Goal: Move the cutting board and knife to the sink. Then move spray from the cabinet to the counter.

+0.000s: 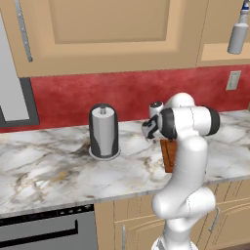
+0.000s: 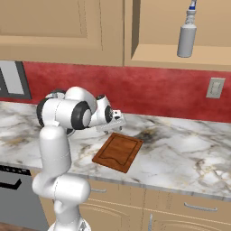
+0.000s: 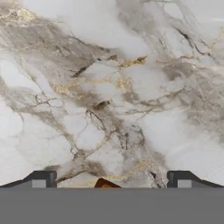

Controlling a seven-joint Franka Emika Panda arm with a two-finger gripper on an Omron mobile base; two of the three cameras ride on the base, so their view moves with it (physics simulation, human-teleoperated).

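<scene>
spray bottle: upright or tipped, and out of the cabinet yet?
Upright. The spray bottle stands on the cabinet ledge, blue nozzle on top, well above the counter. Not moved yet.

You are looking straight down at the table (image 3: 113,87), white-grey marble crossed by brown, gold and dark veins. The gripper (image 3: 111,180) stands wide, one dark fingertip (image 3: 43,178) on each side at the bottom. Between them a small reddish-brown corner of the cutting board (image 3: 105,184) peeks in.
</scene>
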